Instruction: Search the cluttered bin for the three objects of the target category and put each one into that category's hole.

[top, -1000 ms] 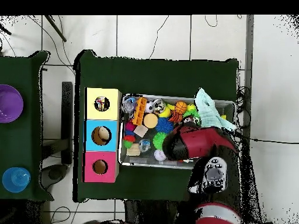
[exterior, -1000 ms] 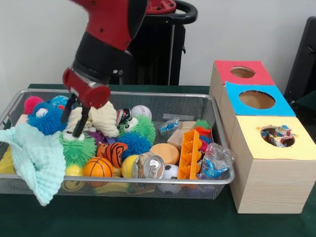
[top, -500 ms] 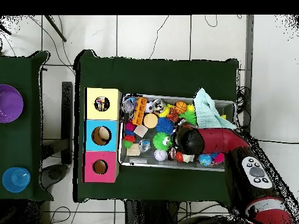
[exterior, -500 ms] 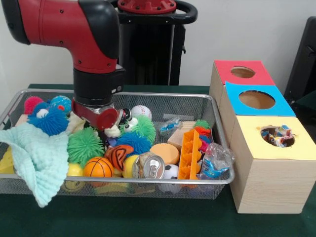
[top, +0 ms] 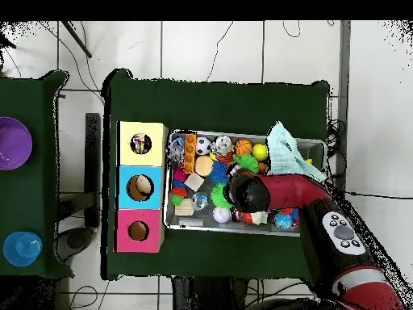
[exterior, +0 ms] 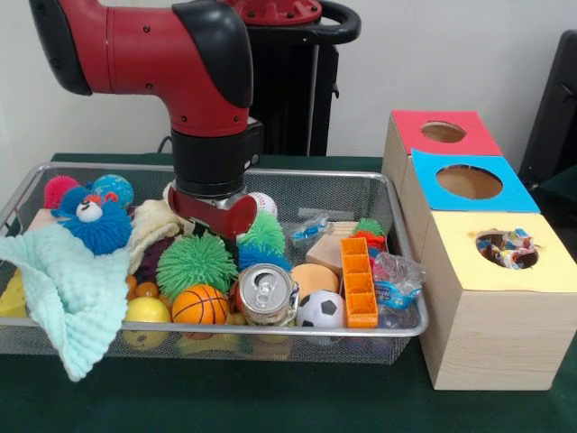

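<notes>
Judged as the search step: digging through the bin [exterior: 379, 185], nothing lifted clear yet. Cannot tell from here which category is wanted (no label readable).

Noted in the front view, all placed from the can [exterior: 267, 293]:
- gripper [exterior: 215, 218] just behind the can and a little left, sunk among the toys
- green spiky ball [exterior: 196, 262] left of the can and just in front of the gripper, apparently touching it
- basketball [exterior: 200, 305] just left of the can; soccer ball [exterior: 320, 309] just right of it
- orange block [exterior: 359, 281] further right, then a crinkly packet [exterior: 397, 284] near the bin's right wall
- pale cloth [exterior: 63, 289] well to the left, draped over the bin's rim
- three boxes well to the right, outside the bin: yellow hole [exterior: 507, 250] nearest, with something colourful already inside; blue hole [exterior: 469, 181] and red hole [exterior: 443, 132] behind it, nothing visible in either

Pose: comes in from upper left, bends at a large elbow, drops a black wrist straight down. Red flange level with the toy tops. Cannot tell whether open or closed (lower end hidden in both views), nor whether anything is held.

Next move, as judgement: stay low and sweep right through the toys. If a target turns up, grasp it, carry right past the can to the matching hole, centre above it, release. If not, reposition over an exposed candidate (the packet looks reachable).
</notes>
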Controlling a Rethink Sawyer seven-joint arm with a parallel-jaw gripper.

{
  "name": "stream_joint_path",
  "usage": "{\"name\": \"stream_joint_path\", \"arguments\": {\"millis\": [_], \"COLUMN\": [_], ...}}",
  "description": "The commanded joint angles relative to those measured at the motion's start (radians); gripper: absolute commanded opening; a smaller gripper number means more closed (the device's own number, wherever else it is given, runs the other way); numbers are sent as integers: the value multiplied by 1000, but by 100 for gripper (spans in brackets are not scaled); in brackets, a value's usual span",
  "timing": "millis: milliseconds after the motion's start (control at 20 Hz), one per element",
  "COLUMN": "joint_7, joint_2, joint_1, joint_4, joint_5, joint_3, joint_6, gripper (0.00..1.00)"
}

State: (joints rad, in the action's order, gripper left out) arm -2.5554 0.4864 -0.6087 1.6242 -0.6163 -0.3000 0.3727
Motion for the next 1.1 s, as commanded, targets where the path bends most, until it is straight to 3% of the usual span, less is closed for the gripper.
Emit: {"name": "stream_joint_path", "arguments": {"millis": [50,750,1100], "joint_7": [280,270,245], "joint_2": [-57,-60,5], "joint_1": [-15,-29,1], "joint_4": [86,87,107], "joint_5": [-7,-33,-43], "joint_3": [-216,-240,-180], "joint_6": [97,121,194], "gripper": [100,100,100]}}
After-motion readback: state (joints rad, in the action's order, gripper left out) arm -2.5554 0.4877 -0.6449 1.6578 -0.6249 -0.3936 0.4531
